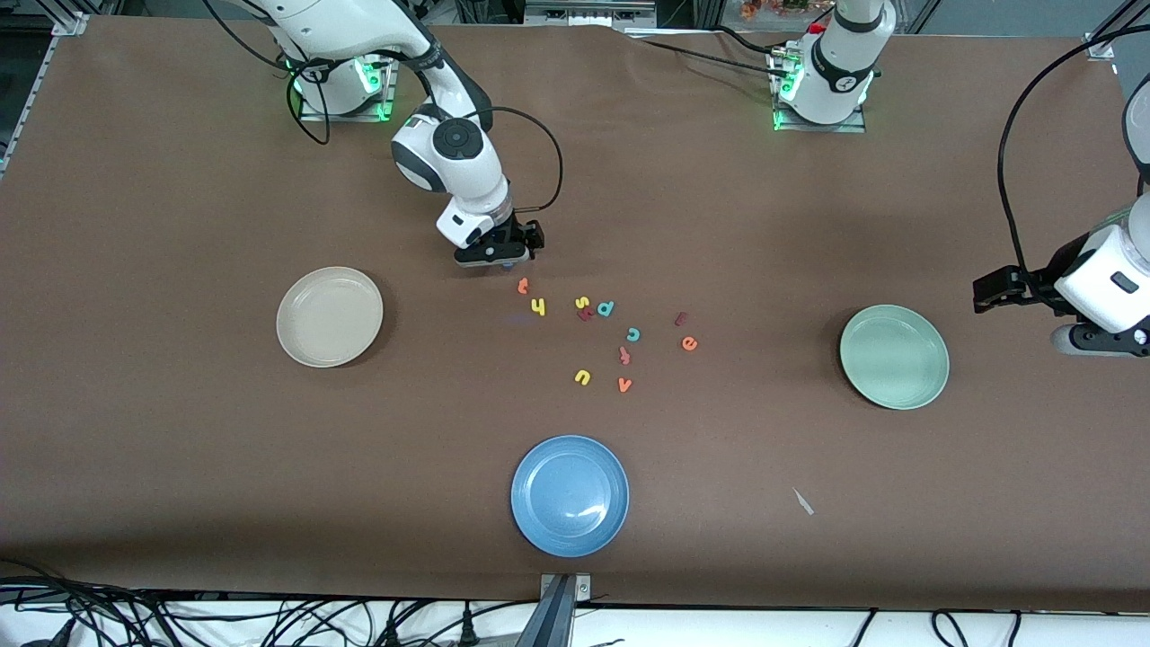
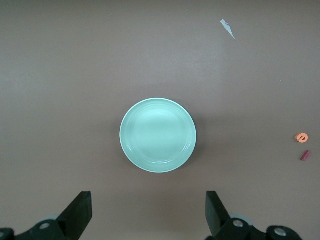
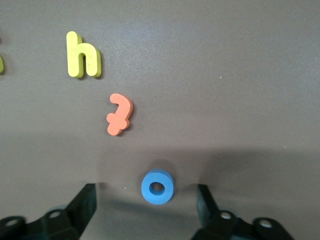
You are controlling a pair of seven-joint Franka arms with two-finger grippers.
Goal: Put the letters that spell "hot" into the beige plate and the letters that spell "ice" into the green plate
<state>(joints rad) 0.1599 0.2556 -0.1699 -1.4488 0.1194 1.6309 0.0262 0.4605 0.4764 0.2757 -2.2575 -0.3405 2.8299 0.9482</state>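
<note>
Between fingers of right gripper [image 3: 150,212], set low at table, blue o [image 3: 158,187] is framed; jaws apart, not yet clamped. Orange t [image 3: 119,114] and yellow h [image 3: 82,55] are laid just beside. Beige plate [image 1: 296,346] is placed toward right arm's end. Left gripper [image 2: 149,215] is parked spread wide above green plate [image 2: 131,152], waiting.

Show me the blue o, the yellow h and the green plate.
blue o [image 3: 158,187], right wrist view, on its ring
yellow h [image 3: 82,55], right wrist view, on its stem and arch
green plate [image 2: 158,135], left wrist view, on its bare middle
</note>
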